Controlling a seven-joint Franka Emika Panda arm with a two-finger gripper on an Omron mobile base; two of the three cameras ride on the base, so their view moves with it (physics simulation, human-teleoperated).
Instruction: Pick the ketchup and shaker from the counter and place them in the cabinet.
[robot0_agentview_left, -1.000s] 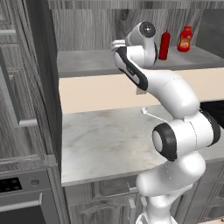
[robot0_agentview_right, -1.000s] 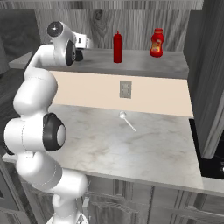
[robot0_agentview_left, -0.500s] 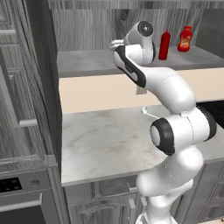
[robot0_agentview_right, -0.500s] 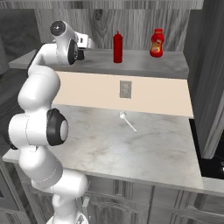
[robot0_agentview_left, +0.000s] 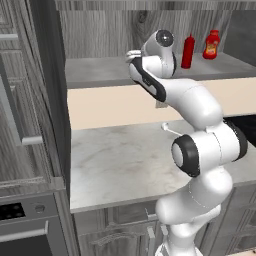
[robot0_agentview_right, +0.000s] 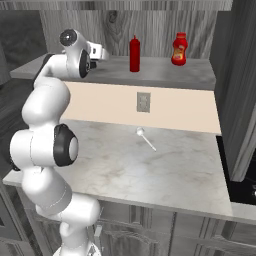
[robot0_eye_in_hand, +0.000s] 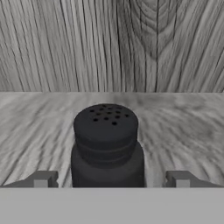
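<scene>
The shaker (robot0_eye_in_hand: 107, 144) is seen upright on the cabinet shelf (robot0_eye_in_hand: 183, 127), centred between the fingers (robot0_eye_in_hand: 43, 179), which are spread wide, clear of its sides.

Rising at the right of the left base view, the arm (robot0_agentview_left: 200, 150) is glossy white, built of rounded, bulbous segments with dark circular joint caps and a black band near the wrist.
</scene>
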